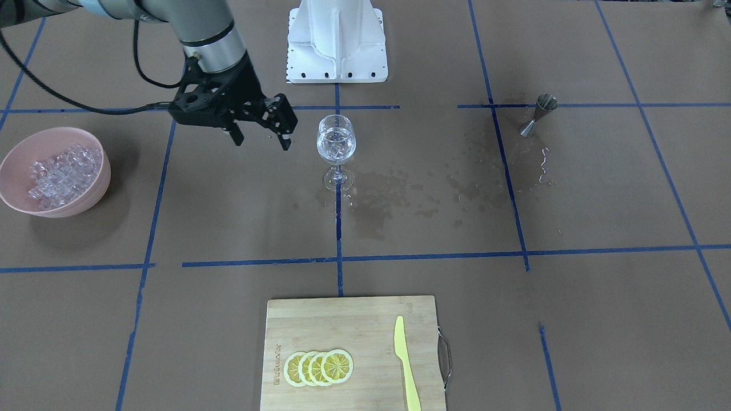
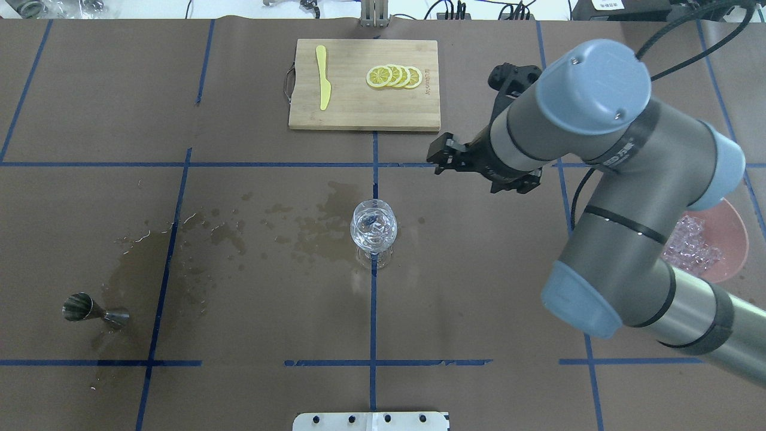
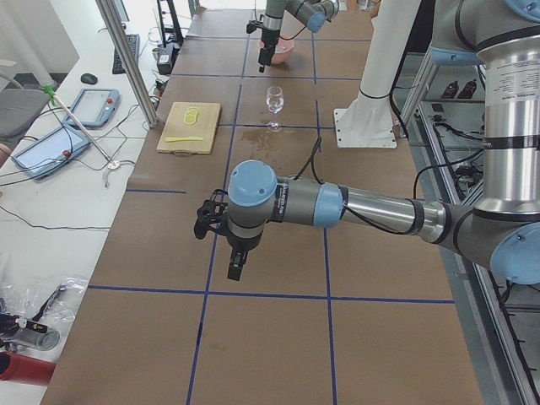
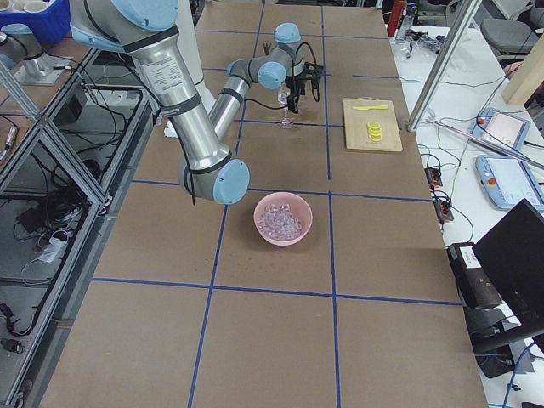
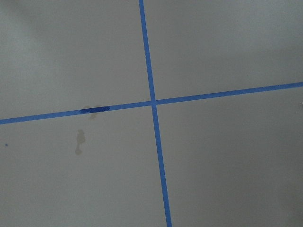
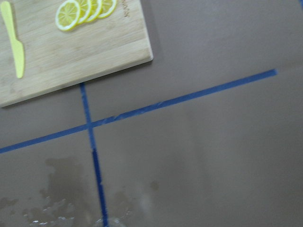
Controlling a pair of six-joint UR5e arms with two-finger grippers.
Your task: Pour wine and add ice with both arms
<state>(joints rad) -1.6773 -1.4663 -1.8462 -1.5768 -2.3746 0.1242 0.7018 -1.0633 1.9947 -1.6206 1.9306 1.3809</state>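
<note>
Right gripper (image 1: 261,140): jaws wide apart and empty, poised just beside the wine glass (image 1: 336,142), on its pink-bowl side. Left gripper (image 3: 234,268): high over bare table (image 1: 571,297), well apart from the rest; its opening cannot be told. Cutting board (image 1: 342,325): carries lemon slices (image 1: 320,367) and a yellow knife (image 1: 406,365). Pink bowl (image 1: 85,202): heaped with ice (image 1: 57,174). The glass stands upright, holding the wine (image 1: 336,149) and some cubes. Jigger (image 1: 537,117): on its side in a wet patch.
</note>
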